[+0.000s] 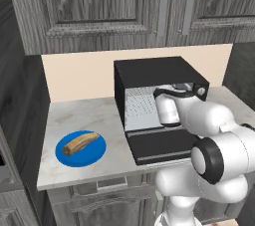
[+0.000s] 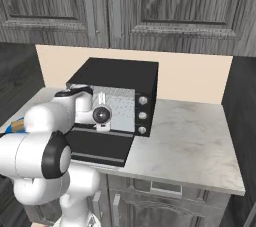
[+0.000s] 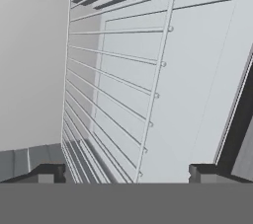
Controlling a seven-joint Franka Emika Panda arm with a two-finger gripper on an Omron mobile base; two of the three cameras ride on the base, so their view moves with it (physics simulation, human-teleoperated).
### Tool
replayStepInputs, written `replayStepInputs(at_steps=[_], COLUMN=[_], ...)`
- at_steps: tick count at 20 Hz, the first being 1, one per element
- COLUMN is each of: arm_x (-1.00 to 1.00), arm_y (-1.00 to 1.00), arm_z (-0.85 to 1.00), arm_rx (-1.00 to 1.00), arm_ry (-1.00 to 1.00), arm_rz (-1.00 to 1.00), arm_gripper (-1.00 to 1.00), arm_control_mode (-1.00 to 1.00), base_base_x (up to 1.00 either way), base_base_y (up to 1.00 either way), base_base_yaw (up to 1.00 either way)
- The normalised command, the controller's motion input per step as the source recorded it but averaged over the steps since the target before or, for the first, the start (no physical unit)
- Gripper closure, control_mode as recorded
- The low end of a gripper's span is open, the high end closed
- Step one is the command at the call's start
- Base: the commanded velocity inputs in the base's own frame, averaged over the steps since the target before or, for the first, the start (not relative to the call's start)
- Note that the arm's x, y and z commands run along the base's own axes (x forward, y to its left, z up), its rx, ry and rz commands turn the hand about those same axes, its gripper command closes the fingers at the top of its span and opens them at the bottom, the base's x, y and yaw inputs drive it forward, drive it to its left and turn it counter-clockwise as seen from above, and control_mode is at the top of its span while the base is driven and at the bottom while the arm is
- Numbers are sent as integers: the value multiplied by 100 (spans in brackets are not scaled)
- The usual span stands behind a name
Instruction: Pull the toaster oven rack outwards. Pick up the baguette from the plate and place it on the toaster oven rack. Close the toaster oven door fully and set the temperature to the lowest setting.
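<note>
Hovering over toaster oven rack (image 3: 118,94): gripper (image 3: 126,172) jaws apart, holding nothing; toaster oven door (image 1: 162,145) down.

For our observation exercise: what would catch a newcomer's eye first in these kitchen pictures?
First, the black toaster oven at the back of the counter, its door dropped open and the white arm reaching in. In the hand view the open tool sits right at the silver rack. Left of the oven, a baguette lies on a bright blue plate.

white arm (image 2: 50,121) at open toaster oven (image 2: 117,78) on counter (image 2: 195,141)
</note>
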Motion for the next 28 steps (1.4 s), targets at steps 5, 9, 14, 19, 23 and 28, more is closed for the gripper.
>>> replayStepInputs(at_steps=[5, 9, 14, 19, 23, 28], arm_x=[13, 6, 1, 0, 0, 0], arm_y=[0, 0, 0, 0, -2, -2], arm_z=[-3, -4, -15, -20, -14, -16], arm_rx=[0, 0, 0, 0, 0, 2], arm_ry=[0, 0, 0, 0, 0, 2], arm_rz=[-3, -2, -2, 0, 0, 2], arm_gripper=[-100, -100, -100, -100, -100, -100], arm_control_mode=[-100, -100, -100, -100, -100, -100], base_base_x=[0, 0, 0, 0, 0, 0], base_base_y=[0, 0, 0, 0, 0, 0], base_base_yaw=[0, 0, 0, 0, 0, 0])
